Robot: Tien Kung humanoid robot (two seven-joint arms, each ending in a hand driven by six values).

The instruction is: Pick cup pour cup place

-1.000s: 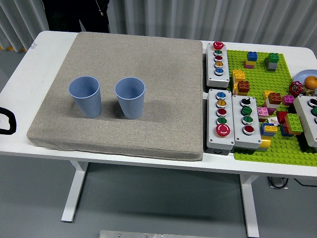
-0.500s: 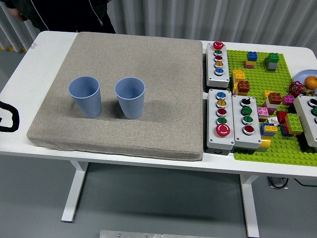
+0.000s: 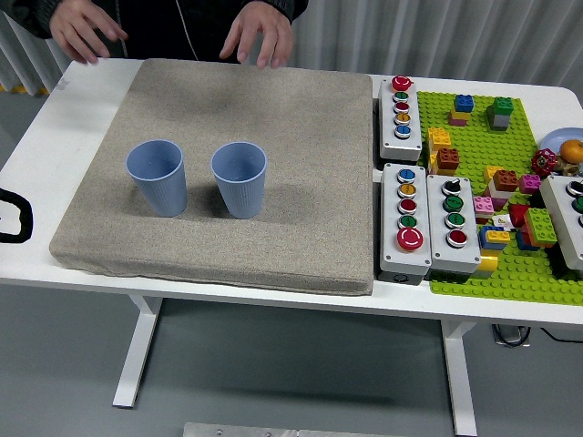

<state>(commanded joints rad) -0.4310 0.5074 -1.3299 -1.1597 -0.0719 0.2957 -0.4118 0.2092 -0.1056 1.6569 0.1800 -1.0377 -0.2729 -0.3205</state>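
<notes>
Two blue ribbed cups stand upright on the grey mat (image 3: 301,164): the left cup (image 3: 158,177) and the right cup (image 3: 240,178), a short gap between them. Both look empty as far as I can see into them. A small black part of my left hand (image 3: 11,218) shows at the picture's left edge, well left of the cups and touching nothing. My right hand is out of view. A person at the far side holds one hand (image 3: 85,27) over the table's far left corner and the other hand (image 3: 260,35) over the mat's far edge, fingers spread.
Right of the mat lie three grey button boxes (image 3: 401,118), (image 3: 408,221), (image 3: 453,224). Beyond them is a green baseplate (image 3: 474,273) with several loose bricks, another box (image 3: 569,218) and a plate with an orange (image 3: 570,150) at the right edge.
The person's two hands have come into view at the far edge and reached down toward the mat. The cups have not moved; my left hand has barely shifted.
</notes>
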